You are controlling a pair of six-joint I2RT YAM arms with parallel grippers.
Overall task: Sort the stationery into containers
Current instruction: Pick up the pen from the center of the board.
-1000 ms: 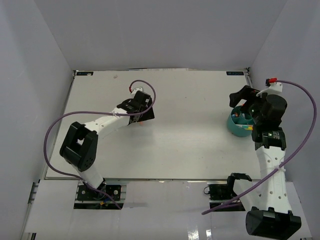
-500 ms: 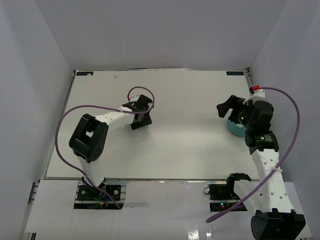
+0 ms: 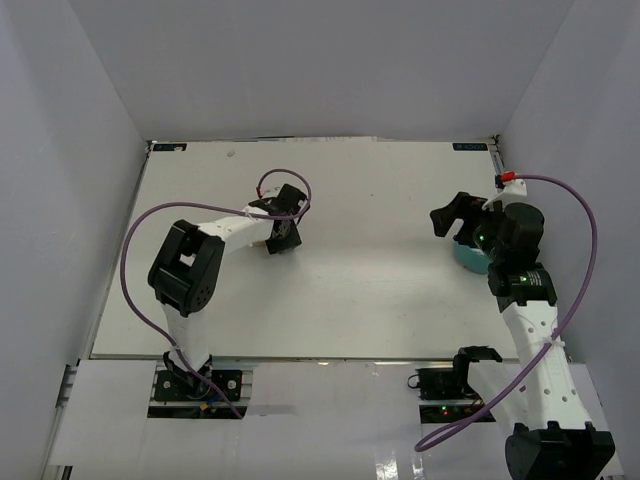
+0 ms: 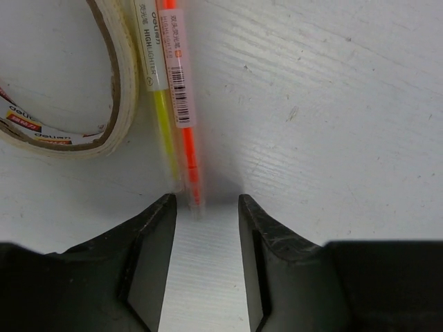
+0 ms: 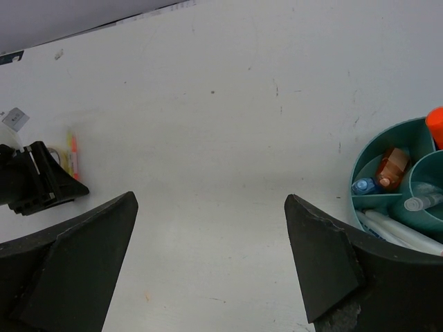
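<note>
From above, my left gripper (image 3: 283, 236) is reached out over the far left part of the white table (image 3: 350, 290), pointing down at it, and what lies beneath it is hidden from this view. My right gripper (image 3: 455, 222) hangs at the right side, just beside and partly over the teal cup (image 3: 467, 258), of which only a sliver shows under my wrist. In my left wrist view, my fingers (image 4: 152, 256) stand a narrow gap apart, low over the table. The near ends of a yellow highlighter (image 4: 160, 104) and an orange highlighter (image 4: 181, 90) lie side by side, touching each other, right at the mouth of that gap. They sit close to the left finger and clear of the right one, so nothing is clamped. A beige loop (image 4: 114, 104) with a printed label lies against the yellow one's left side. In my right wrist view, my jaws are spread wide and hold nothing. The teal cup's rim (image 5: 360, 162) is at the right edge, its compartments holding an orange cap, a brownish piece, a blue piece and pale pens.
</note>
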